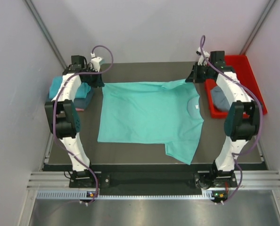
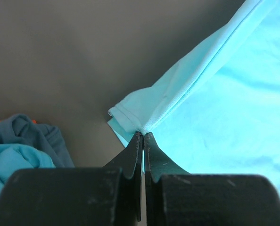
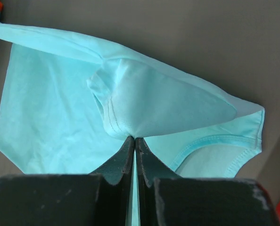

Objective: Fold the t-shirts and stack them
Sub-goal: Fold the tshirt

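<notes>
T-shirt first: where is it, and what have I got hold of?

You have the turquoise one spread flat on the table. It lies between the folded shirts on your left and the red tray, which holds a grey shirt, on your right. Your left gripper is clamped on the far hem corner. Your right gripper is clamped on the far sleeve, where the cloth is bunched.

Which way does it point?

The collar points toward your right and the hem toward your left, so its long axis runs across the table, side to side. One sleeve is at the far edge in your right gripper; the other sticks out toward the arm bases.

What could go wrong?

Both pinches sit at the very fingertips, with little cloth in them. I judge that a quick lift, or one arm leading the other, could pull an edge free or skew the fold. The bunched sleeve may drag only its top layer. Your left arm also works just beside the folded shirts, so a wide swing could knock them.
</notes>
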